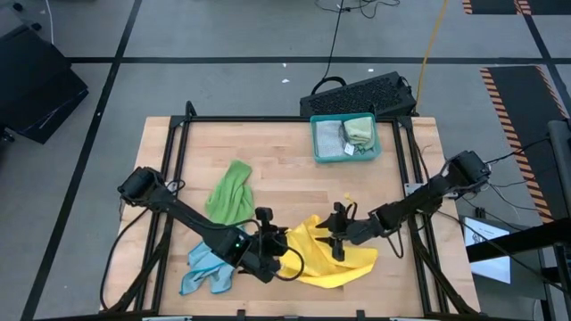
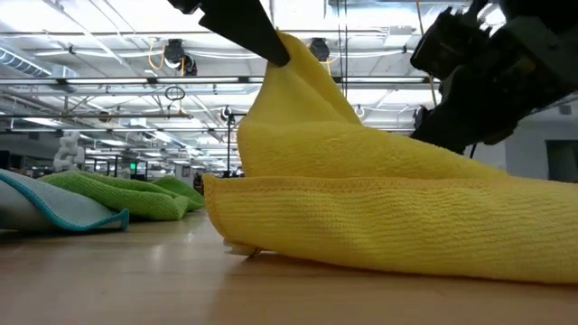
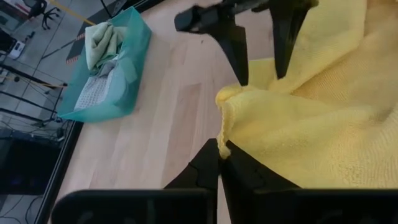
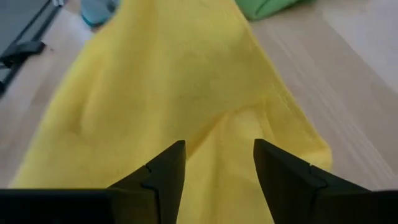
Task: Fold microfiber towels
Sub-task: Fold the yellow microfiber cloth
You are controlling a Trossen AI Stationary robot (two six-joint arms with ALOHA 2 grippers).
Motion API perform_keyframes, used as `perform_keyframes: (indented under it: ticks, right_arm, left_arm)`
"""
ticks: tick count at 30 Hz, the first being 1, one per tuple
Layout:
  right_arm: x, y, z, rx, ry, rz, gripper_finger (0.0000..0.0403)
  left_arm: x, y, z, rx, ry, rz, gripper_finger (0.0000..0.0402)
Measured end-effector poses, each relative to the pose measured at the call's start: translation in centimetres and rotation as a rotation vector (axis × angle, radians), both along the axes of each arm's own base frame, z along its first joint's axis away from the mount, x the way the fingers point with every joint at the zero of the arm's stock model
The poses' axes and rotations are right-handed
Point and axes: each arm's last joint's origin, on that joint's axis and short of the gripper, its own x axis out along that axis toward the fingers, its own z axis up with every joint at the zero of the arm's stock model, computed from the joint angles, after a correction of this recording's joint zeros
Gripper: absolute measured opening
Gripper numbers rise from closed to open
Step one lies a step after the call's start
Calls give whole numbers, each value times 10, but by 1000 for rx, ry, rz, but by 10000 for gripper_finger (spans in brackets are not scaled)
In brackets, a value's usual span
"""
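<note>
High view shows us mid-fold on the yellow towel (image 1: 326,259), which lies at the near middle of the bench (image 1: 285,152) between the two arms, with the bright green towel (image 1: 230,192) and the light blue towel (image 1: 207,267) off to its left. The left hand (image 3: 222,149) is pinched tight on a corner of the yellow cloth and lifts it, while the right hand (image 4: 219,163) hovers over the cloth with its fingers parted and nothing between them. Next, we judge, the lifted corner must be carried across onto the far edge (keeping the layers square) before release.
</note>
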Motion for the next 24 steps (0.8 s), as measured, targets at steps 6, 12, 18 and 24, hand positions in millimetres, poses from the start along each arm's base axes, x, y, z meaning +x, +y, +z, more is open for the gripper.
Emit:
perform_keyframes:
  ticks: [6,12,18,24]
  right_arm:
    - [6,-8,-15,32,63,15,148]
    - [9,-14,-17,47,86,35,54]
    - [-5,-2,14,86,43,106,10]
    - [-31,15,38,57,2,93,3]
  left_arm:
    - [0,0,0,6,2,-8,7]
    - [0,0,0,11,7,-11,10]
    - [-1,0,-1,17,21,-10,12]
    - [-5,0,-3,18,44,2,5]
